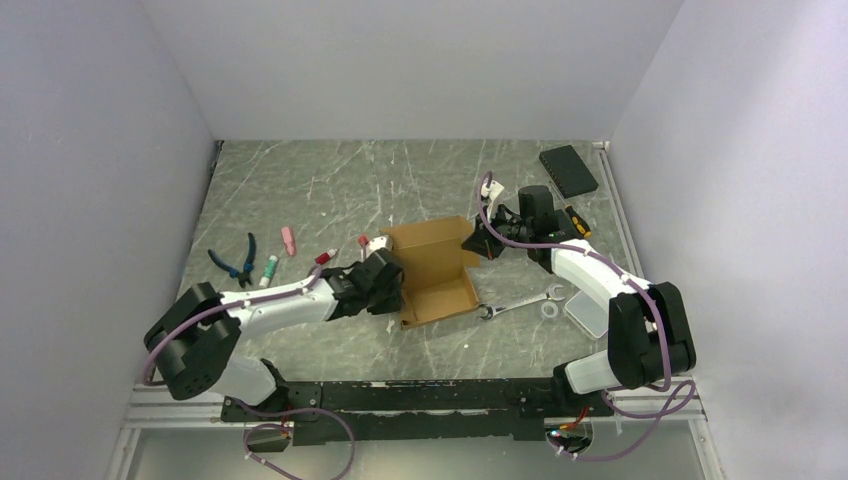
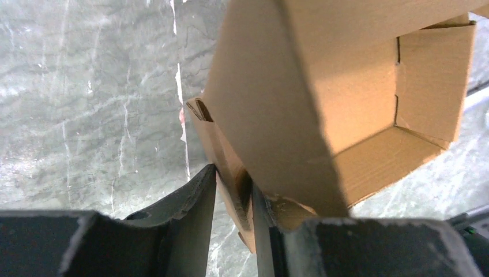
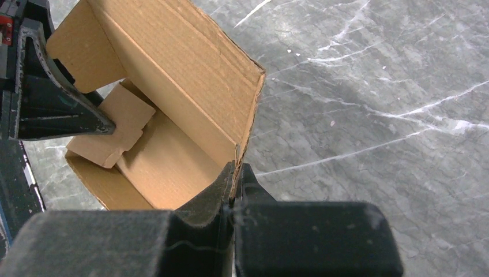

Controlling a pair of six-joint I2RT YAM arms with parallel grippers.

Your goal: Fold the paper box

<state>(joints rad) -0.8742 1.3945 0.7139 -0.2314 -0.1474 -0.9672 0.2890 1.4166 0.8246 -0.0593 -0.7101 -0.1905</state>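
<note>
Paper box (image 1: 435, 270) of plain brown cardboard stands half-formed near the middle of the grey marbled desk (image 1: 330, 190). Its walls are raised and its inside is open to view, with a tall panel at the far side. The left tool (image 2: 233, 184) straddles the box's left wall and pinches a doubled layer of cardboard between its fingers. The right tool (image 3: 235, 173) is pressed together on the thin edge of the far right wall, at a corner. A black flat pad (image 1: 568, 170) lies at the desk's far right corner. Blue-handled pliers (image 1: 238, 260) lie well left of the box. A wrench (image 1: 515, 304) lies just right of it.
</note>
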